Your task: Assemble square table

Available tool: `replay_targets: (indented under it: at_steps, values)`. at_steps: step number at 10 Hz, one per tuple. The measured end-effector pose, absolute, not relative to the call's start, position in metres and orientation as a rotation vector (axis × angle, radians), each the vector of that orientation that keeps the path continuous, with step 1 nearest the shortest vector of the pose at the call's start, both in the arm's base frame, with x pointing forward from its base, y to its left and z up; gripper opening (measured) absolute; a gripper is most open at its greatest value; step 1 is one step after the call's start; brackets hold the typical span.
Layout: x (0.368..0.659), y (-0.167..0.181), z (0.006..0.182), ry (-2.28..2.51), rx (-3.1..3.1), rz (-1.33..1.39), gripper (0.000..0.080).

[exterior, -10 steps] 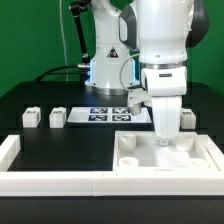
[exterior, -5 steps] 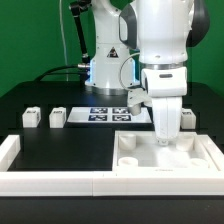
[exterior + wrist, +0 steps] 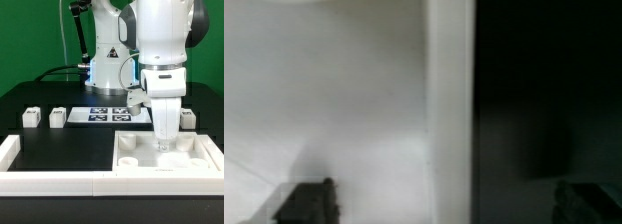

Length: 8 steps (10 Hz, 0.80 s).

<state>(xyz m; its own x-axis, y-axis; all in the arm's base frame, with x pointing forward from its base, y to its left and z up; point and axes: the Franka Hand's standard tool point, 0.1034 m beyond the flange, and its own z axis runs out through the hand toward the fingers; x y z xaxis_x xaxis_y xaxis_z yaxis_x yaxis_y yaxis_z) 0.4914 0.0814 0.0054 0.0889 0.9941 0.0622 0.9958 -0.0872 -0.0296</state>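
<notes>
Claw (image 3: 165, 142) hangs low at the far edge of the white square panel (image 3: 165, 165), its fingers (image 3: 304, 202) spread apart astride the panel's raised rim, clamping nothing. Two tagged block legs (image 3: 57, 117) stand on the black surface (image 3: 70, 145), well off the panel toward the exterior view's left.

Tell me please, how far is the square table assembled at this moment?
Done: little. The square panel lies flat, and its near socket is empty. In hand: the gripper is low at the panel's far rim, jaws apart on either side, holding nothing. Left: all the legs. Two loose legs stand at the exterior view's left, a third leg seems to stand behind the gripper; the fourth I cannot see.
</notes>
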Motion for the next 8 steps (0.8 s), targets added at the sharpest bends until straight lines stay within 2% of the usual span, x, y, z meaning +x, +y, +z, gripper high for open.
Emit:
replay_targets:
  at_steps: [7, 8]
  values:
    - [0.4918, 0.0811, 0.0059, -2.071, -2.277, -0.041, 0.0649]
    - [0.4904, 0.0812, 0.0144, -1.991, -2.353, -0.03, 0.0649]
